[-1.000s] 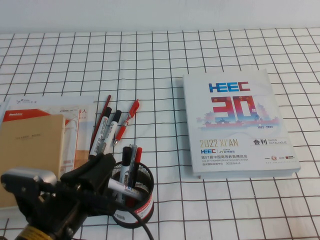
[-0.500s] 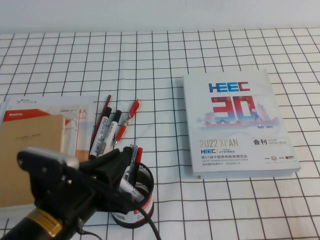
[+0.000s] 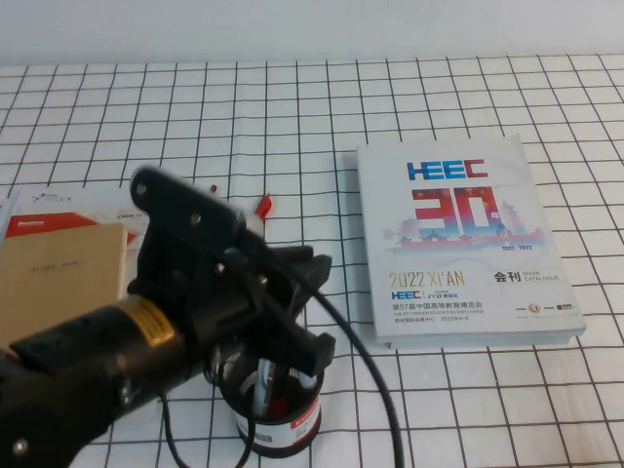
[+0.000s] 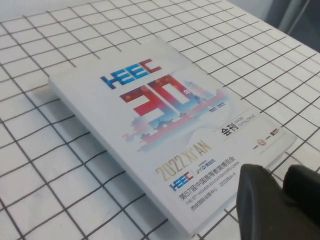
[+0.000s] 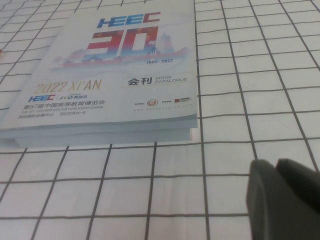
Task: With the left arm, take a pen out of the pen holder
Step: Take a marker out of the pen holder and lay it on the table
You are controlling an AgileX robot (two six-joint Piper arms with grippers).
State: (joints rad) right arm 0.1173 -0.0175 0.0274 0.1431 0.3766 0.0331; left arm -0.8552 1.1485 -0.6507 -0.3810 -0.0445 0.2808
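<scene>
Left claw (image 4: 282, 174) hangs just over pen holder (image 3: 283, 424), likely lining up a pull. Fingers are nearly together with no pen between them, seen in the left wrist view only. Pens (image 3: 261, 378) are in the holder, mostly hidden by the arm. Catalogue (image 3: 463, 239) lies on the tabletop (image 3: 322, 117) to the right. Right claw (image 5: 277, 172) is together, parked beside it, absent from the high view.

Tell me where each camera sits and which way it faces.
High: raised on the robot's side, looking down at the table; left arm and left gripper over the pen holder.
Left wrist: on the left arm, facing the HEEC catalogue; left gripper tip shows.
Right wrist: low over the table, facing the catalogue; right gripper tip shows.
Shared: all three see the catalogue.
</scene>
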